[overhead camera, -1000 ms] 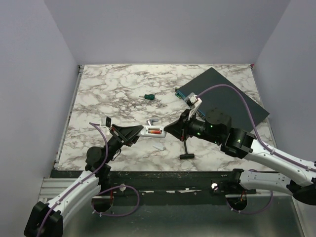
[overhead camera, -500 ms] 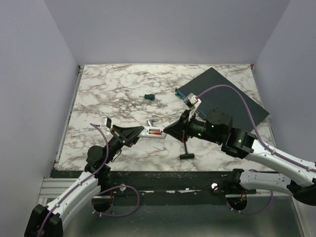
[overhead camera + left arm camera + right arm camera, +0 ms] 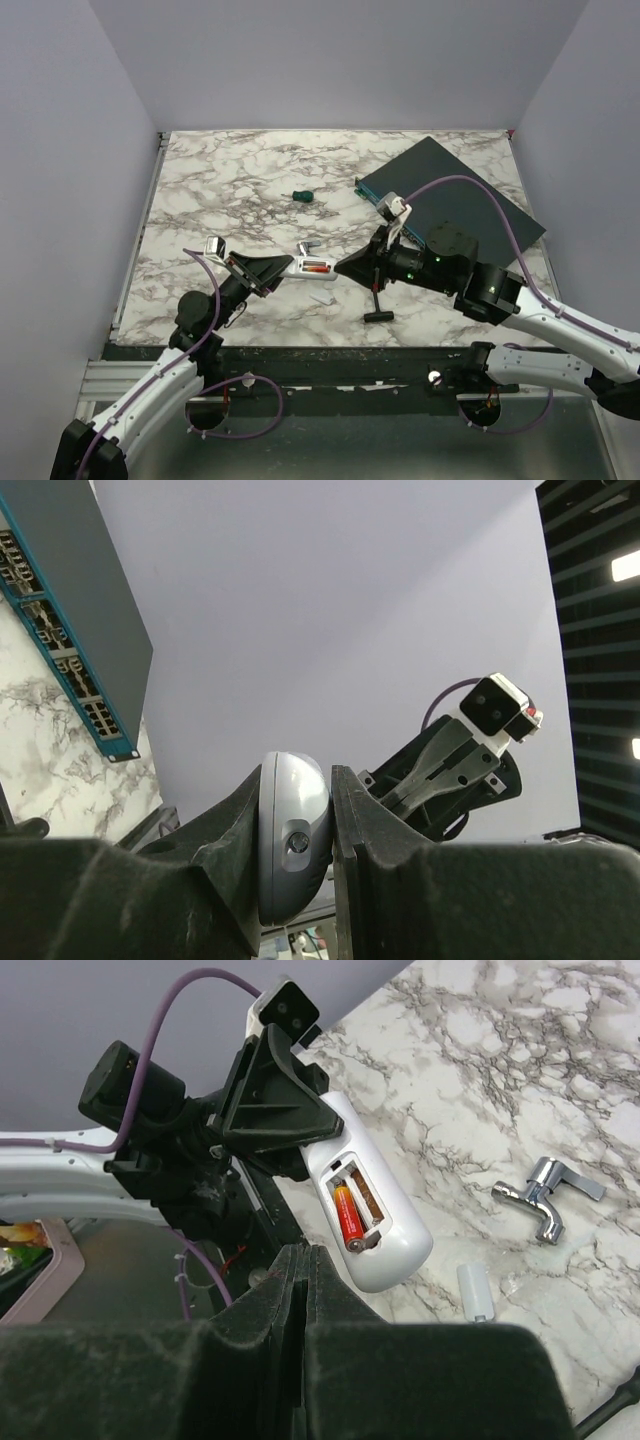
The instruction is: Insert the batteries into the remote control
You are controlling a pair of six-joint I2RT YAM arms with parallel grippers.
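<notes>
Near, 6 o'clock: small white piece (image 3: 322, 298) on the table (image 3: 200, 190), likely the unfitted cover. Beyond, left fingers (image 3: 278, 266) pinching the raised remote control (image 3: 312, 266), back open: a battery (image 3: 348, 1217) in each slot. Right fingers (image 3: 350, 266) pressed together, empty, at its 3 o'clock. Looks nearly done.

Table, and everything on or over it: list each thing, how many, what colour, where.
remote: one, white, held over the table's middle, back open
batteries: two, one orange-red, one darker brown, in the remote's compartment
small cover-like piece: one, white, on the table by the remote
bent metal piece: one, silver, just beyond the remote
screwdriver: one, green handle, farther back
T-shaped tool: one, black, near edge
flat box: one, dark teal, far right
table: one, white marble
left arm: one, black and white, jaws shut on the remote
right arm: one, black and white, jaws shut, empty, beside the remote
</notes>
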